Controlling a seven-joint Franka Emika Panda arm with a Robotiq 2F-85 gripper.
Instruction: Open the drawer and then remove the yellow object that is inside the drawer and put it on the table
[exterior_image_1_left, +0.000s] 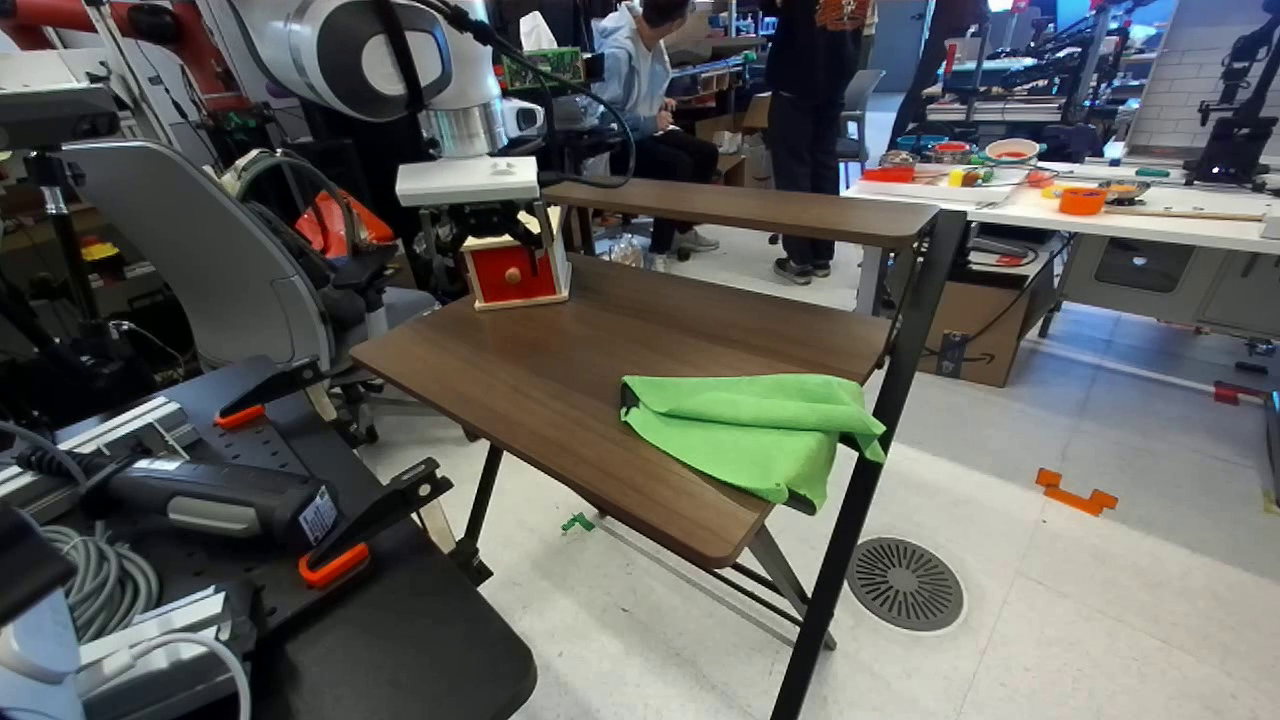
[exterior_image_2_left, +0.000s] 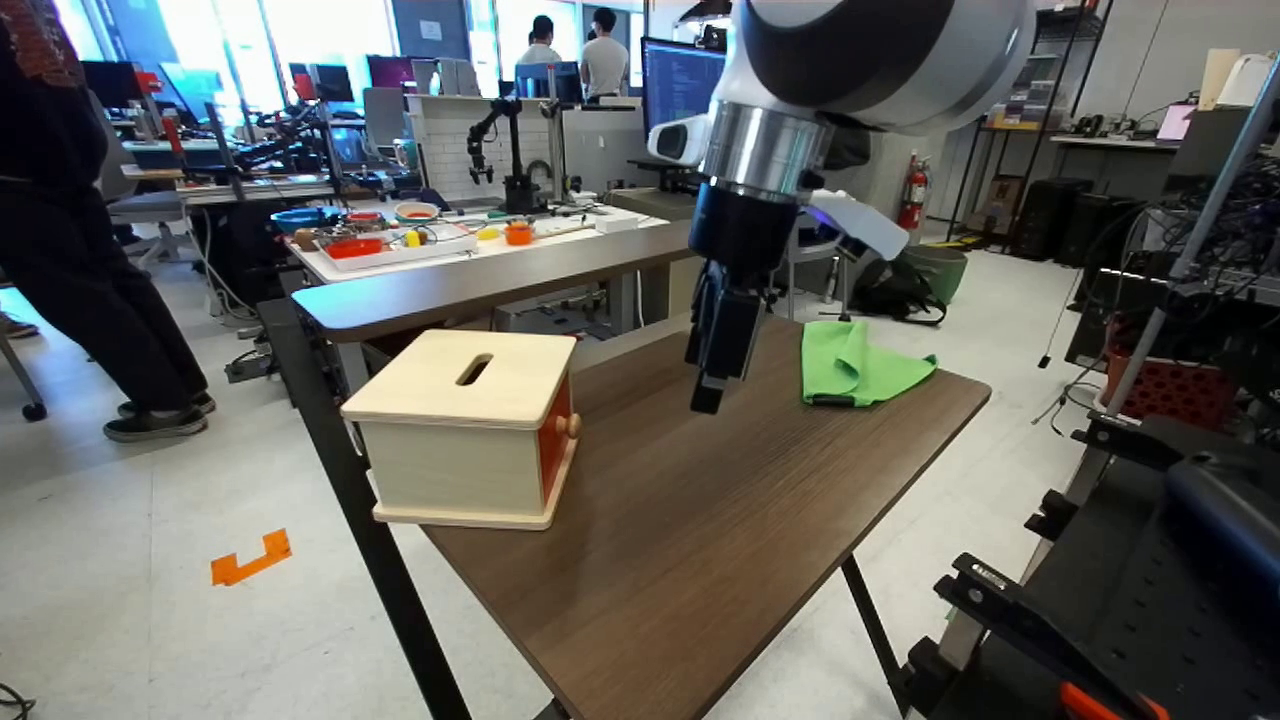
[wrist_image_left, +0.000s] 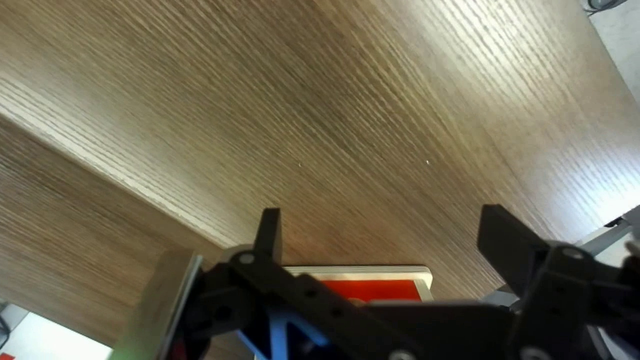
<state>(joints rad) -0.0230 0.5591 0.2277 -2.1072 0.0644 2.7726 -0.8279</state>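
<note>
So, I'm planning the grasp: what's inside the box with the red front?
Nothing inside the box shows: its red drawer front is shut, hiding any contents. The slot in its top looks dark, revealing nothing.

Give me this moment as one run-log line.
gripper: open, nothing held, above table | drawer: shut, contents hidden | green cloth: draped over table edge | pending: open, remove, place

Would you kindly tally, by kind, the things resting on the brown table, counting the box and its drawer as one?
Wooden box with red-fronted drawer: 1
Green cloth: 1
Total: 2
</note>
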